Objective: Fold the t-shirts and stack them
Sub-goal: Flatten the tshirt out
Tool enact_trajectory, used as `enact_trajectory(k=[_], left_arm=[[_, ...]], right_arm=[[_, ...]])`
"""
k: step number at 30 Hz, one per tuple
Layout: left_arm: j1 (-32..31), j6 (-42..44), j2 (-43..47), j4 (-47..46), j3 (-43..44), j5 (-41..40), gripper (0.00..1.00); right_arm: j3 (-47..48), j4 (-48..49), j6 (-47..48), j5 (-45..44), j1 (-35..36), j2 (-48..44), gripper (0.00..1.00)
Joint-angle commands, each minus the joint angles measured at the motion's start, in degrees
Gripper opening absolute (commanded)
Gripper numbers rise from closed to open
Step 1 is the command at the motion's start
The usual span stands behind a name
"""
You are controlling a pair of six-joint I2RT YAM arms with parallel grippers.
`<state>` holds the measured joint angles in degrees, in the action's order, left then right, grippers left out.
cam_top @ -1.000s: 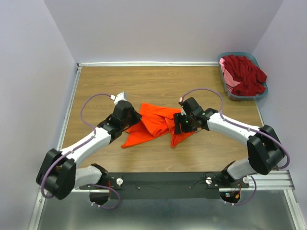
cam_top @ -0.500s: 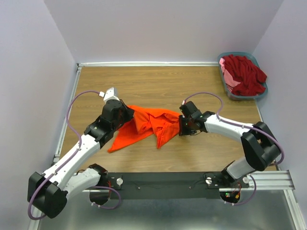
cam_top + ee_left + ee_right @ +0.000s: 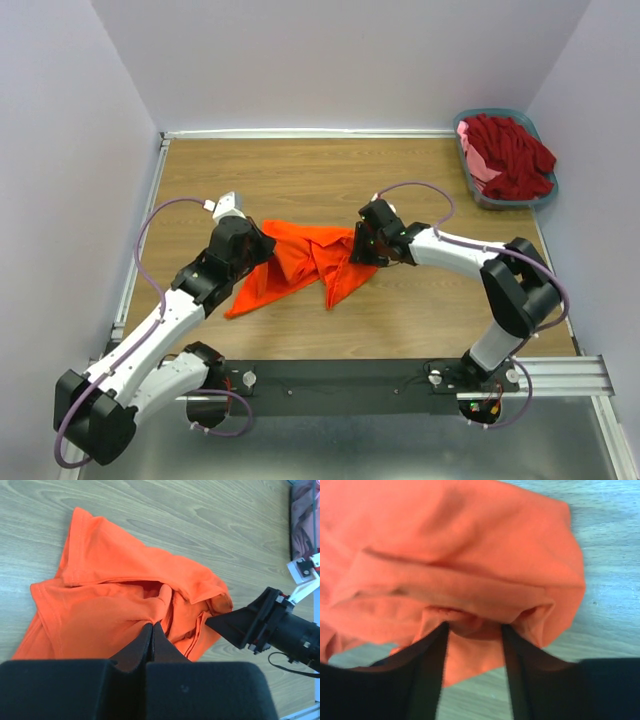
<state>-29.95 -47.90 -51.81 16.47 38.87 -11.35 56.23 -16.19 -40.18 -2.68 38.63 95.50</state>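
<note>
The orange t-shirt (image 3: 300, 262) lies crumpled on the wooden table (image 3: 300, 175), near the middle. My left gripper (image 3: 262, 246) is at its left side. In the left wrist view my left gripper (image 3: 152, 624) is shut on a pinch of the orange t-shirt (image 3: 110, 580). My right gripper (image 3: 358, 248) is at the shirt's right edge. In the right wrist view my right gripper (image 3: 472, 627) is open, its fingers either side of a fold of the orange t-shirt (image 3: 460, 545). A dark red t-shirt (image 3: 512, 150) and a pink t-shirt (image 3: 470, 152) lie heaped in the basket.
The grey-blue plastic basket (image 3: 515, 203) stands at the table's far right corner. Walls close the table on the left, back and right. A black rail (image 3: 340, 380) with the arm bases runs along the near edge.
The left arm pulled the orange shirt leftwards, dragging the whole of it along. The right gripper followed left and a little farther back, staying at the shirt's right edge.
</note>
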Motion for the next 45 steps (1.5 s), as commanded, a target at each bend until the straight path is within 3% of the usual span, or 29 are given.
enact_trajectory(k=[1,2,3,5,11,14,17,21,24,32,39,45], left_arm=[[0.95,0.61,1.62,1.72,0.32,-1.83,0.0],[1.39,0.96,1.97,1.99,0.59,-1.65,0.0],[2.87,2.1,2.24,2.16,1.37,-1.39,0.0],[5.16,3.94,2.24,2.77,3.48,-0.08,0.0],[17.38,12.21,-2.06,3.48,15.07,2.21,0.0],[20.36,14.93,-5.56,4.8,29.36,2.3,0.0],[21.51,16.43,-8.3,5.59,39.05,0.99,0.0],[22.31,19.5,-10.85,8.57,58.72,-4.09,0.0],[22.31,21.97,-10.77,9.37,66.74,-7.61,0.0],[22.31,26.36,-3.13,8.67,69.85,-7.81,0.0],[22.31,24.79,-5.84,14.73,67.49,-4.64,0.0],[22.31,23.73,-4.62,11.39,61.5,-6.57,0.0]], right_arm=[[0.64,0.89,-2.8,-5.4,0.57,2.93,0.39],[-0.58,0.81,-1.92,-6.89,0.65,2.06,0.32],[-1.03,0.28,-1.22,-7.77,0.57,1.36,0.14],[-1.82,-0.77,2.02,-10.49,0.04,-1.97,0.01],[4.31,-6.13,11.43,-16.21,-3.82,-10.76,0.01],[15.8,-8.07,17.83,-20.16,-5.32,-14.63,0.01],[23.55,-8.16,21.01,-21.84,-5.32,-16.14,0.0],[34.98,-8.07,27.24,-24.47,-5.41,-17.81,0.01],[40.52,-8.16,31.72,-25.53,-5.41,-19.04,0.01],[39.66,-8.07,33.68,-23.96,-5.41,-26.16,0.01],[43.61,-8.16,34.65,-20.88,-5.41,-20.72,0.01],[43.62,-8.07,33.77,-22.72,-5.32,-18.25,0.01]])
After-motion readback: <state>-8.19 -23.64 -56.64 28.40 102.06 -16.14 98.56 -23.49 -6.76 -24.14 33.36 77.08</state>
